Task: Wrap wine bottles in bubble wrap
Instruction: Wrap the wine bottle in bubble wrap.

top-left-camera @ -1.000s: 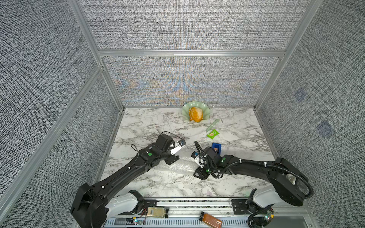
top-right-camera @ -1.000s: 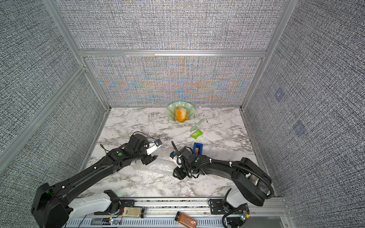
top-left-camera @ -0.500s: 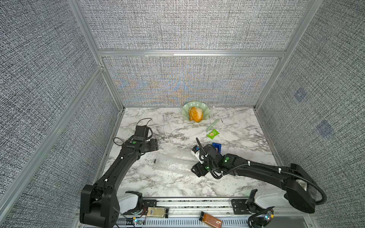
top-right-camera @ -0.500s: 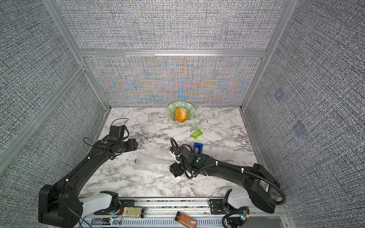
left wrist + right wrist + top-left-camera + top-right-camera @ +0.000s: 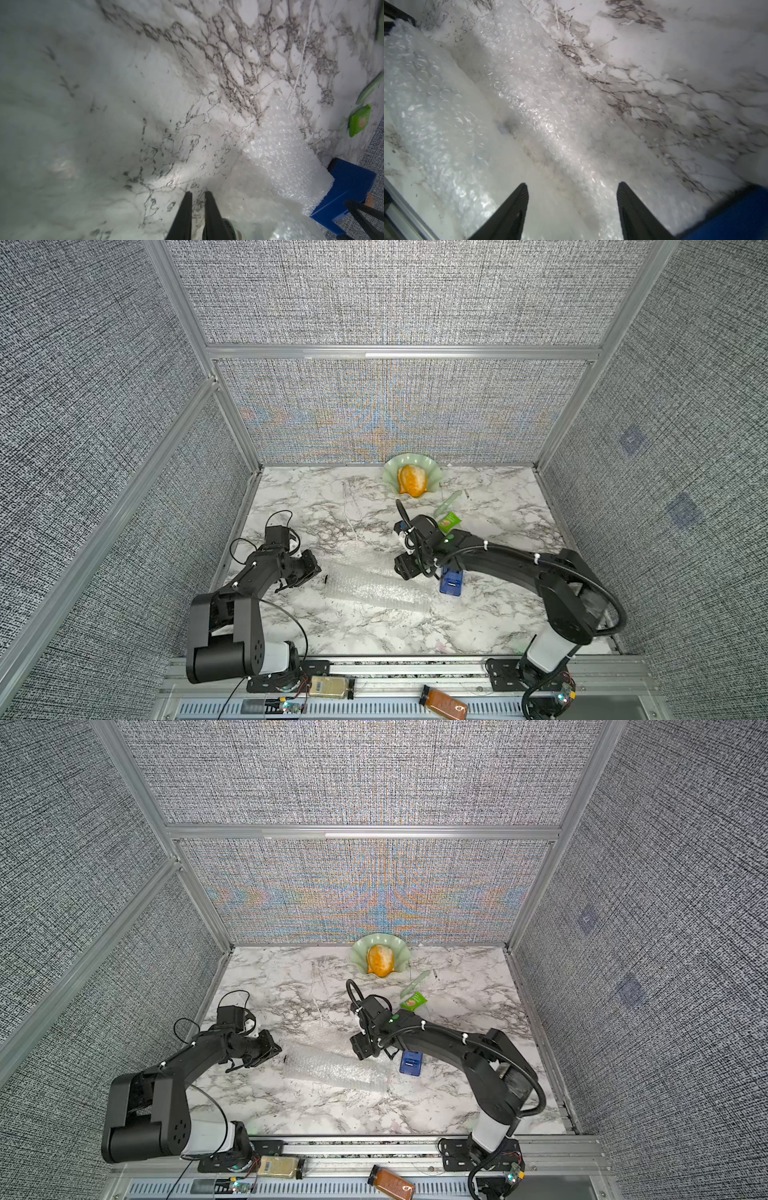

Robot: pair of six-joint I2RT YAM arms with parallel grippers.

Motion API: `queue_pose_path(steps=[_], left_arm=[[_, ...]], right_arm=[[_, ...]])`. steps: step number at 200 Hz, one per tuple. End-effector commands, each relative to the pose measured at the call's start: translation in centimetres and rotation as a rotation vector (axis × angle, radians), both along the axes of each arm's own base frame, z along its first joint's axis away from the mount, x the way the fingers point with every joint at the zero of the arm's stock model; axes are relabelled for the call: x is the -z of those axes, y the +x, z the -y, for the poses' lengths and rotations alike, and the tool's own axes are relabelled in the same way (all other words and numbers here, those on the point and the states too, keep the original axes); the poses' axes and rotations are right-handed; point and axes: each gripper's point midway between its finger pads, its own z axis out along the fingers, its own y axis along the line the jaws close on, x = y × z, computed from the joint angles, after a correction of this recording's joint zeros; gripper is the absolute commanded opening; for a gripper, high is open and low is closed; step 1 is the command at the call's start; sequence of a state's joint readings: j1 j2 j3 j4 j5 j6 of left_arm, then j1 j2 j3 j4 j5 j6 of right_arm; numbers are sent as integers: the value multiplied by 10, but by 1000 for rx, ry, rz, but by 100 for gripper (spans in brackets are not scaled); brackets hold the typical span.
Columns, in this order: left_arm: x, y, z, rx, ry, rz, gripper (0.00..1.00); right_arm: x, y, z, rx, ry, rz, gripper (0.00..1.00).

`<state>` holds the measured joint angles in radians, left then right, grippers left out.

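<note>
Your left hand (image 5: 197, 195) has swung out to the left from the middle of the desk (image 5: 316, 506) and now sits just beside the cap end of the rolled bubble wrap (image 5: 378, 585), fingers drawn almost together on nothing. Your right hand (image 5: 572, 185) hovers over the wrap's other end, fingers spread wide and empty. The wine bottle (image 5: 328, 577) lies on its side inside that roll, mid-desk between both hands, near the blue tape dispenser (image 5: 451, 583).

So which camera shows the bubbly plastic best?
Both top views: the whole bubble wrap shows there, a long bundle lying on the marble table. The right wrist view shows it big and close, but cut off at the edges. The left wrist view catches only one end, beside the blue tape dispenser.
</note>
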<state>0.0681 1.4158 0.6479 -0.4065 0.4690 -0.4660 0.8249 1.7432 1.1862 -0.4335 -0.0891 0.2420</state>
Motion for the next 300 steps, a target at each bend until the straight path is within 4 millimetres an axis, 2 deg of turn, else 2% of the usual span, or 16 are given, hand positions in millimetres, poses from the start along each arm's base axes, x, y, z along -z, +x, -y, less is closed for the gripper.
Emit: queue_pose_path(steps=[1,66,111,131,151,170,193,207,218,241,262,280,300], left_arm=[[2,-4,13,40,-80,-15,6],[3,-21,30,82,-136,-23,1],[8,-28,44,169,-133,-62,0],[8,-31,49,186,-136,-66,0],[5,-30,48,195,-125,-62,0],[1,-26,41,193,-76,-61,5],[0,-23,38,198,-68,-72,7],[1,-21,37,202,-67,-78,8],[1,-19,37,205,-64,-79,8],[-1,-13,34,203,-49,-75,8],[-5,-9,31,204,-35,-67,8],[-7,-5,30,206,-28,-61,8],[-7,-3,30,207,-30,-59,8]], right_arm=[[18,-11,-6,-67,-17,-89,67],[76,-16,1,-48,-73,-182,62],[88,-20,1,-53,-82,-208,61],[84,-17,2,-46,-82,-198,61],[68,-12,3,-35,-76,-152,64],[33,0,10,-33,-88,-30,76],[-19,11,26,-82,-134,166,83],[-41,5,29,-177,-154,233,85],[-49,-8,27,-285,-173,261,87],[-45,-51,14,-525,-248,282,91],[-34,-80,0,-641,-288,267,93],[-22,-91,-12,-688,-325,260,94],[-3,-91,-18,-695,-349,229,93]])
